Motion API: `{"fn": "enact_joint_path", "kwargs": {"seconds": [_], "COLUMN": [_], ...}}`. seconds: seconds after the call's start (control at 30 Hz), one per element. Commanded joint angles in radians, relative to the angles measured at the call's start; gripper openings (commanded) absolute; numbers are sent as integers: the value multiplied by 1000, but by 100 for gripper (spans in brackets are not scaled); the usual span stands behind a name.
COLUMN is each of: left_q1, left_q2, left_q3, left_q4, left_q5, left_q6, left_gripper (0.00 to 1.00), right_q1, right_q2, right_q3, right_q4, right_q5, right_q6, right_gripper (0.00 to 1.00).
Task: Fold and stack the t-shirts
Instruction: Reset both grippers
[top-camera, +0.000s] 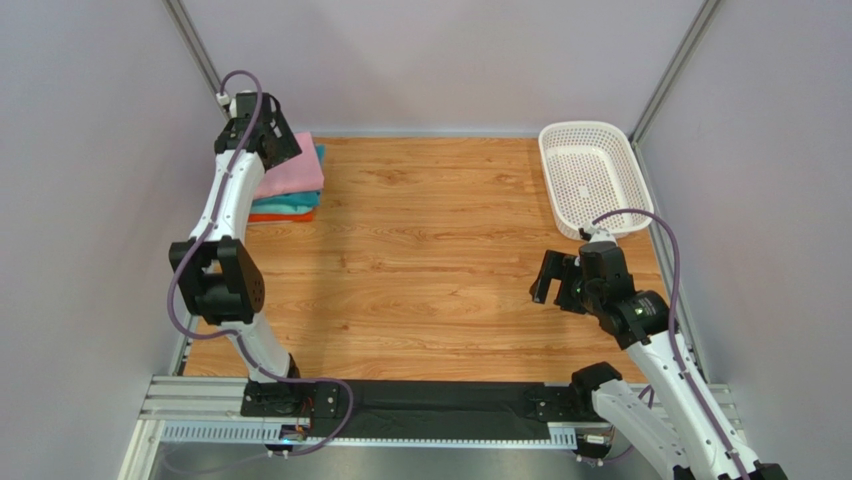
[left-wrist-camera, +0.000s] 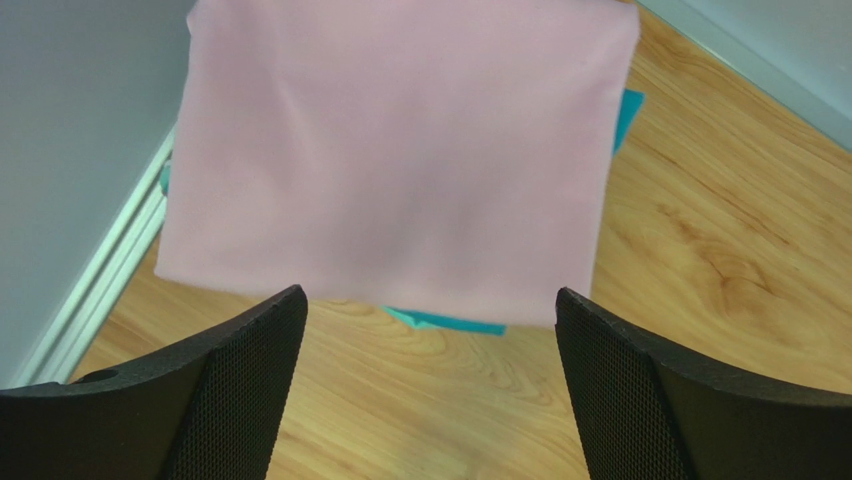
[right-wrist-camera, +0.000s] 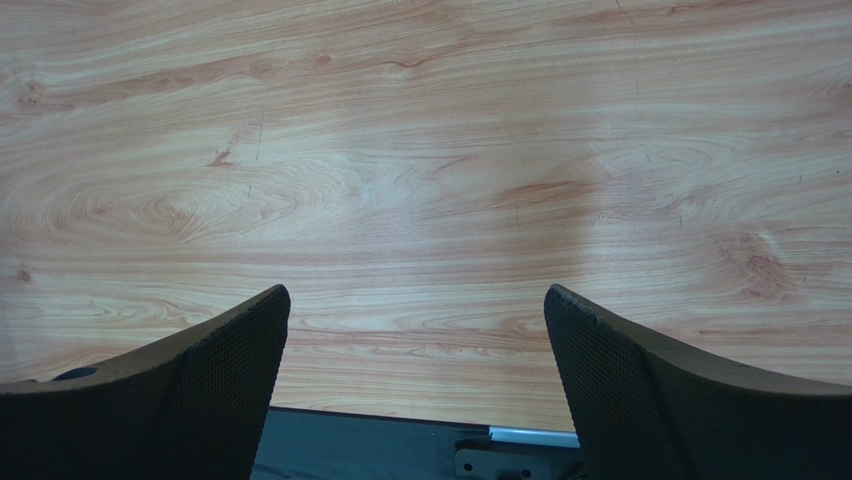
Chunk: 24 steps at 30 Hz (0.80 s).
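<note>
Far-left corner: a folded stack with the pink t-shirt (top-camera: 300, 172) on top, the teal t-shirt (top-camera: 292, 203) beneath and the orange t-shirt (top-camera: 282, 216) lowest. The left gripper (left-wrist-camera: 428, 298) hangs above the stack, jaws wide apart, holding nothing. The right gripper (right-wrist-camera: 415, 295) is equally wide and empty over the table (top-camera: 430, 250). A white basket (top-camera: 590, 175) sits far right.

A: What is seen at the far right corner?
B: A white perforated basket (top-camera: 548, 160) is set on a wooden table (top-camera: 450, 250), close beside a grey wall (top-camera: 760, 200).
A: And away from the basket?
B: Knotted wood grain is shown to its left. Well nearer than the basket, a black strip (top-camera: 440, 410) is laid along the table's edge, with an aluminium rail (top-camera: 200, 400) at the end farthest from the basket.
</note>
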Motion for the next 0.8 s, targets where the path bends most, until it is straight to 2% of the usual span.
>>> {"fn": "enact_joint_path", "kwargs": {"seconds": [0.0, 0.23, 0.43, 0.77], "left_q1": [-57, -169, -296, -528], "left_q2": [-143, -558, -859, -1062], "left_q3": [-87, -509, -750, -1025], "left_q4": [58, 144, 112, -56], "left_q5": [36, 78, 92, 99], "left_q6": [-80, -200, -264, -361], "left_gripper": [100, 100, 100, 100], "right_q1": [0, 0, 0, 0], "right_q2": [-8, 4, 9, 9], "right_q3": [6, 23, 28, 38], "right_q4": [27, 41, 61, 104], "right_q5": [-18, -20, -23, 51], "right_q6": [-18, -17, -18, 3], "right_gripper": [100, 100, 100, 100]}}
